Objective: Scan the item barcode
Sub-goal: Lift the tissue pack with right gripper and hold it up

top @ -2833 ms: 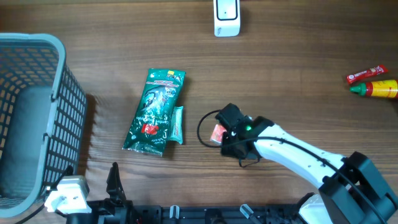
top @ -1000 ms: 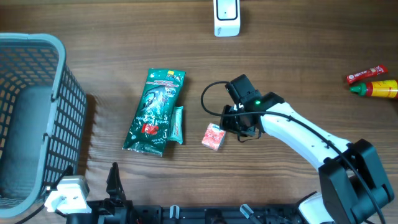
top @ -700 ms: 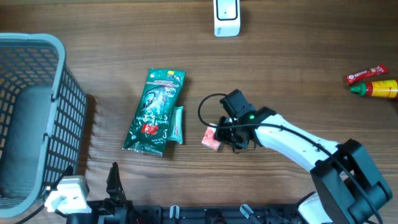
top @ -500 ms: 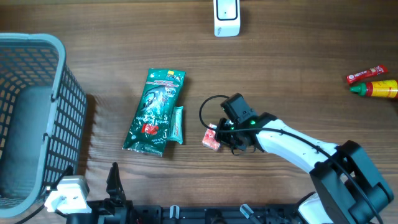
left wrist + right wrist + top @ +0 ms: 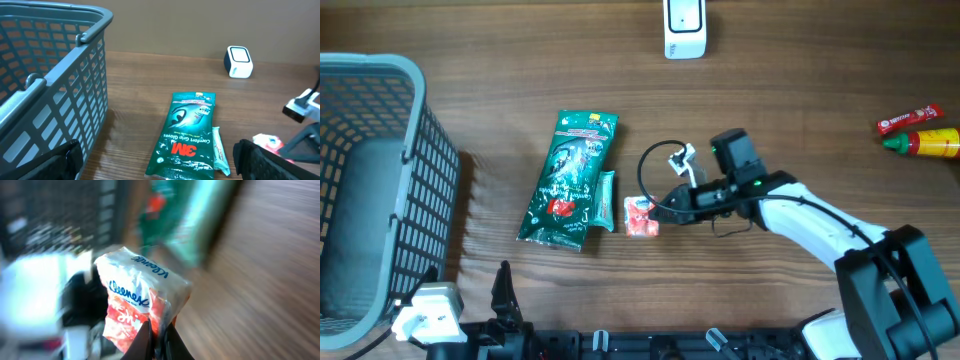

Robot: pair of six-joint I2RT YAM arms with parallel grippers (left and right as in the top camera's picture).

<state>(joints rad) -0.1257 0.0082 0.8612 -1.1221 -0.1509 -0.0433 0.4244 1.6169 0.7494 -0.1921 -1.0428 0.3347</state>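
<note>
The right hand (image 5: 660, 212) is pinched together on the tissue packet (image 5: 641, 215), the task's item. The right wrist view shows its two fingertips (image 5: 146, 336) meeting on the packet's lower red edge, with the white upper half and its blue Kleenex lettering standing above them. That view is blurred, so whether the packet is off the bench (image 5: 800, 90) or resting on it cannot be told. From overhead the packet sits around the middle of the bench, a little toward the near edge. It is just beside a slim teal strip (image 5: 607, 200), which lies along the right side of a green 3M glove pack (image 5: 570, 180). The right arm reaches in from the near right corner, and a black cable loops beside its wrist. The white scanner (image 5: 684, 28) stands at the far edge, well apart from the packet. A grey slatted basket (image 5: 415, 120) takes up the left edge. At the right edge lie a red sachet (image 5: 909, 120) and, just beside it, a yellow bottle with a green cap (image 5: 925, 143). The left hand (image 5: 156, 162) is raised at the near left corner with its fingers spread wide apart and gripping nothing. Its wrist camera looks across the glove pack toward the scanner.
</note>
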